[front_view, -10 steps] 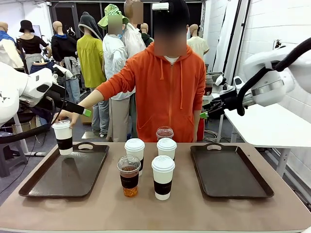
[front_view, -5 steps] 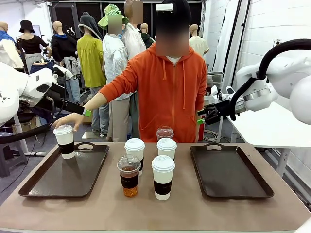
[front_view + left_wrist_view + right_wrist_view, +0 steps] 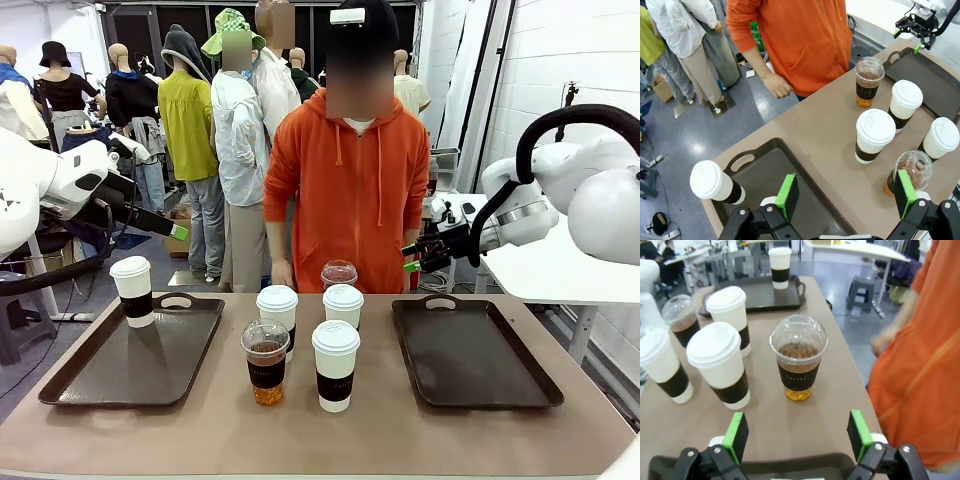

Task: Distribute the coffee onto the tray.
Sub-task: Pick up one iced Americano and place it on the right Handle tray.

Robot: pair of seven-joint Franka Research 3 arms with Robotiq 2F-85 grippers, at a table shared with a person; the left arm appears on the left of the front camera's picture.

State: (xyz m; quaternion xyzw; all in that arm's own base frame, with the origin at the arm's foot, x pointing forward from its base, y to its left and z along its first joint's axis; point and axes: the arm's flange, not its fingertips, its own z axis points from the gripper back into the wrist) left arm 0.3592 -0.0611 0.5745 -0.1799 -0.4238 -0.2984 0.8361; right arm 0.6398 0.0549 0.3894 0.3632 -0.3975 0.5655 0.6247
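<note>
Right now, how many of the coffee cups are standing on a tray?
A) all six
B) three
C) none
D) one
D: one white lidded cup stands in the far corner of the left tray, while the other five cups cluster on the table between the trays.

Left arm [image 3: 50, 185] in from the left side, held high; left gripper [image 3: 180, 232] slanting down toward the middle, green pads [image 3: 787, 196] wide apart, nothing between them. Right arm [image 3: 600, 205] bent in from the right side; right gripper [image 3: 409, 257] roughly level, pointing toward the middle, likewise spread wide and holding nothing. Opposite, person's hand [image 3: 281, 275] hanging low at the hip, fingers loosely curled.
</note>
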